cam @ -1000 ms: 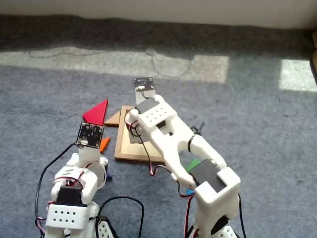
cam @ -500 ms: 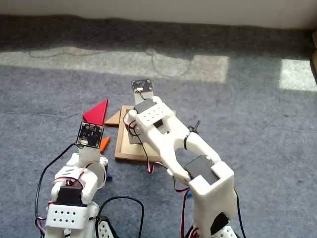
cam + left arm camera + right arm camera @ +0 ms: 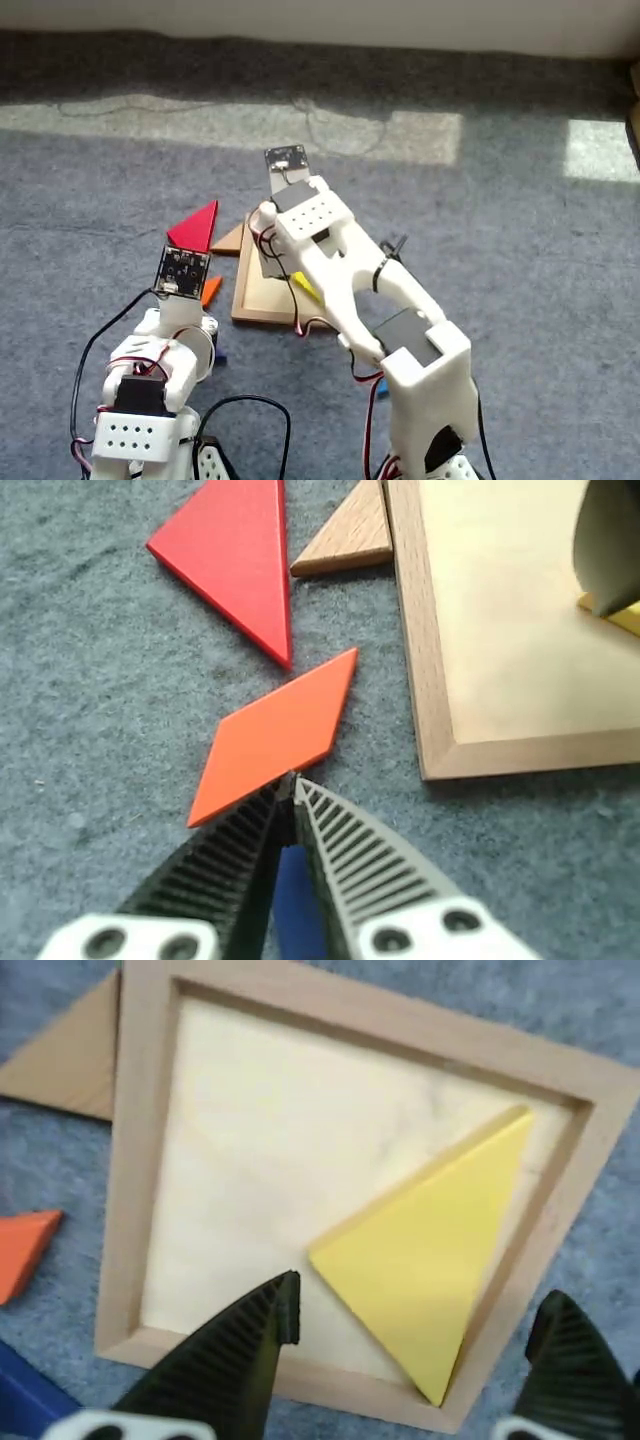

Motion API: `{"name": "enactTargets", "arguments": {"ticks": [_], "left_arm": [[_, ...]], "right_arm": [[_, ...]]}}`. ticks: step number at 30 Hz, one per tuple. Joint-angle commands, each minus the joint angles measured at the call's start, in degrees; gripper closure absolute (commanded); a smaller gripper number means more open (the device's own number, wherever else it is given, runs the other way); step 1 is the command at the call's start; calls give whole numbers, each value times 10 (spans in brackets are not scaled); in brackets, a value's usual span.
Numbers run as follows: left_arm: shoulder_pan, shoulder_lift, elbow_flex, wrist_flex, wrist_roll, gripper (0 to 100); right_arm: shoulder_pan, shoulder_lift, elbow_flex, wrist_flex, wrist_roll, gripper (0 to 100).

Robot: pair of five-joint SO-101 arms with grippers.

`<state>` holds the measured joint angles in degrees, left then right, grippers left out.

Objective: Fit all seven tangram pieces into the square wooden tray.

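So far you have one piece home: the yellow triangle (image 3: 430, 1260) lies in the tray (image 3: 140, 1160), under the wide-open right gripper (image 3: 418, 1310). The red triangle (image 3: 235, 550), wooden triangle (image 3: 350, 540), orange parallelogram (image 3: 275, 735) and a blue piece (image 3: 295, 910) lie outside, by the closed left gripper (image 3: 291, 792).

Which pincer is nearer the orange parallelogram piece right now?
Left. The left pincer has its tips at the edge of the orange parallelogram piece; the right pincer hangs open over the yellow triangle inside the square wooden tray, farther off.
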<state>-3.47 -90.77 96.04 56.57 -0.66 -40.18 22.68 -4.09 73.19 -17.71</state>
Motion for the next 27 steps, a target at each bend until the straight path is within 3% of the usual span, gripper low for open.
{"name": "enactTargets", "arguments": {"ticks": [1,10,20,27], "left_arm": [[-6,-5,15,4,4,993],[-6,-5,15,4,4,993],[-6,-5,15,4,4,993],[-6,-5,15,4,4,993]], "right_arm": [[14,-18,-27,4,50,656],[17,48,-51,1,102,656],[80,50,-58,2,102,656],[67,36,-73,64,102,656]]}}
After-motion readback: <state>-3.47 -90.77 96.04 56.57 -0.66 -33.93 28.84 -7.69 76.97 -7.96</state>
